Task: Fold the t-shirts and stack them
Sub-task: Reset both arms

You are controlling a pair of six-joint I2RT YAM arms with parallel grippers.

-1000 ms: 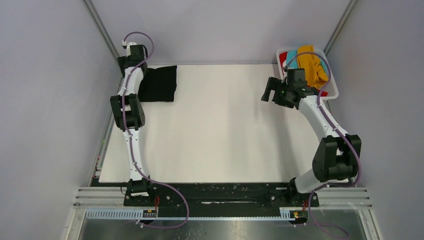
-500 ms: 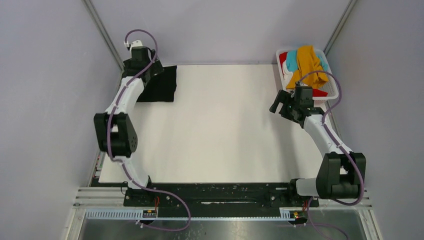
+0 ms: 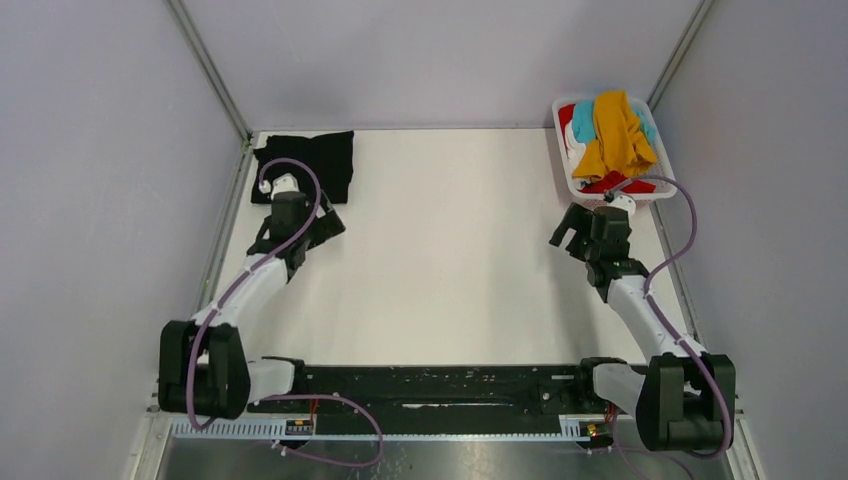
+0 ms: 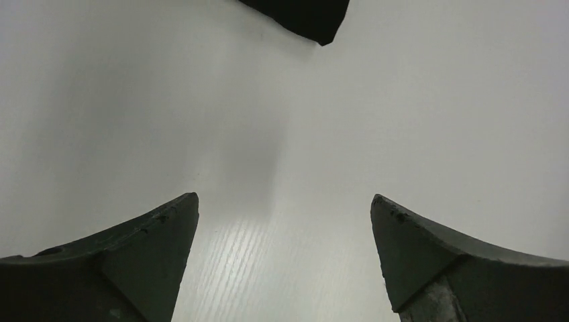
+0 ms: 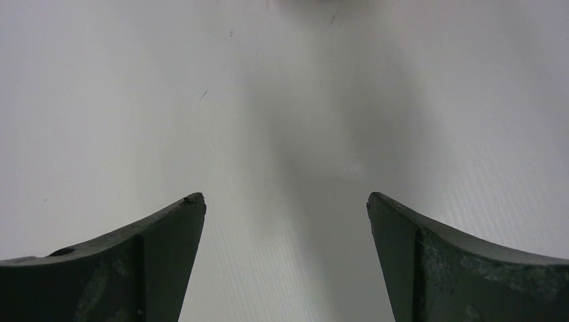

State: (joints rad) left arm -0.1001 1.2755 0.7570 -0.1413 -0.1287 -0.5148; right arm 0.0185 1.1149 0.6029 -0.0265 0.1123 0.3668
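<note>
A folded black t-shirt (image 3: 312,160) lies flat at the table's far left corner; one of its corners shows at the top of the left wrist view (image 4: 303,16). Mustard-orange (image 3: 614,132), teal-blue (image 3: 582,121) and red (image 3: 618,183) t-shirts are heaped in the white basket (image 3: 557,128) at the far right. My left gripper (image 3: 305,228) (image 4: 285,201) is open and empty over bare table, just near of the black shirt. My right gripper (image 3: 578,230) (image 5: 285,198) is open and empty over bare table, near of the basket.
The white table top (image 3: 450,250) is bordered by grey walls on the left, far and right sides. The basket stands against the right wall. The black base rail (image 3: 440,385) runs along the near edge.
Both arms have drawn back toward the near side. The left gripper has come off the black shirt's corner; the right gripper has moved away from the basket, uncovering the shirts.
</note>
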